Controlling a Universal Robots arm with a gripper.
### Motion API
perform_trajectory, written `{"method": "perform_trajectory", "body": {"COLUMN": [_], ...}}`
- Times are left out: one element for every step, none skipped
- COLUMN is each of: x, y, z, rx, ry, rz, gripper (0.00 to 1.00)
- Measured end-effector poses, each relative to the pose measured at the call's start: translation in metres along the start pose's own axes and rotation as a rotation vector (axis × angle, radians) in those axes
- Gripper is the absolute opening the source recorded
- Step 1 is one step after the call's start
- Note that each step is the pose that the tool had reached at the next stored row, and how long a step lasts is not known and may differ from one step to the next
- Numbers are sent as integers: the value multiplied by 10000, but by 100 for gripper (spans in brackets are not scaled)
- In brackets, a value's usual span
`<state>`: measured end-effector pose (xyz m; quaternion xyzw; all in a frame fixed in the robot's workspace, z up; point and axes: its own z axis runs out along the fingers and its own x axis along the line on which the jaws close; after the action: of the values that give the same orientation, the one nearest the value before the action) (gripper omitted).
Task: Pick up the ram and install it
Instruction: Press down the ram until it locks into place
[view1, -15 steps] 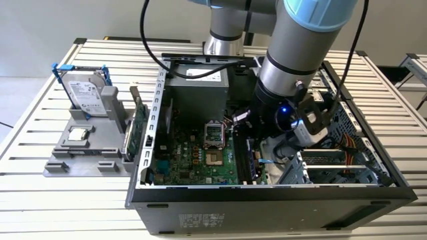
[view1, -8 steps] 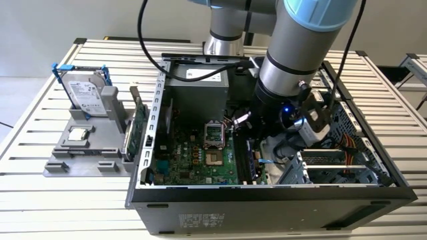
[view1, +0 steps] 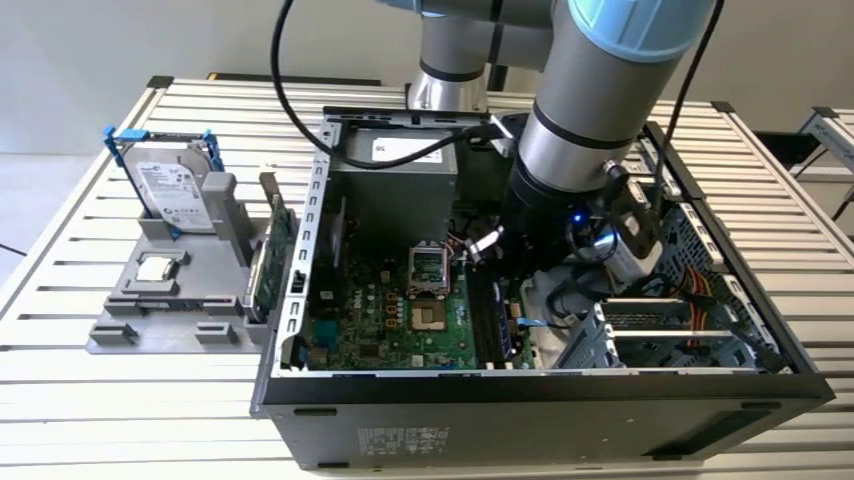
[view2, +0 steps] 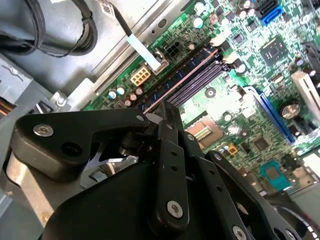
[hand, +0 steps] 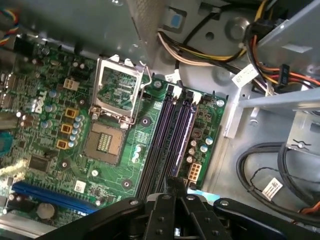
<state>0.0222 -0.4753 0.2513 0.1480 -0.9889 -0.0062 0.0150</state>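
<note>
A: Okay, quick, where's the gripper?

B: Right over the memory slots, down inside the PC case. The exterior view has the arm reaching in above those slots.

A: Open or closed?

B: Fingers are pulled in almost together, only a sliver between them. They're pinched on something thin at the slots.

A: The ram?

B: Looks like it. In the second wrist view the ram is a thin pale-pink edge running along the slots, starting at the fingertips. It's lined up lengthwise with the slots, at their outer side.

A: Seated all the way?

B: Can't tell. The fingers cover the near end.

A: Anything else around the slots?

B: CPU socket sits just beside the slots on the green motherboard, its metal frame flipped up. A bundle of cables lies past the far end of the slots.

A: And outside the case?

B: Hard drive with blue rails stands upright on a grey fixture, well apart from the slots. A green card stands on edge between that drive and the slots.
</note>
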Motion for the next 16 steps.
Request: {"method": "perform_trajectory", "body": {"x": [0, 0, -1, -2, -2, -3, -3, -3, -3, -4, -4, -5, -5, -5, -5, -6], "y": [0, 1, 2, 4, 5, 6, 8, 9, 10, 12, 13, 15, 16, 17, 17, 18], "z": [0, 0, 0, 0, 0, 0, 0, 1, 0, 0, 0, 0, 0, 0, 0, 0], "rx": [3, 7, 11, 15, 17, 21, 24, 28, 32, 35, 39, 43, 46, 50, 53, 56], "ry": [3, 7, 9, 13, 15, 18, 21, 23, 27, 29, 33, 35, 37, 39, 42, 43], "rz": [-136, -273, -407, -548, -685, -820, -952, -1085, -1213, -1349, -1488, -1632, -1741, -1877, -1995, -2117], "gripper": [0, 0, 0, 0, 0, 0, 0, 0, 0, 0, 0, 0, 0, 0, 0, 0]}}
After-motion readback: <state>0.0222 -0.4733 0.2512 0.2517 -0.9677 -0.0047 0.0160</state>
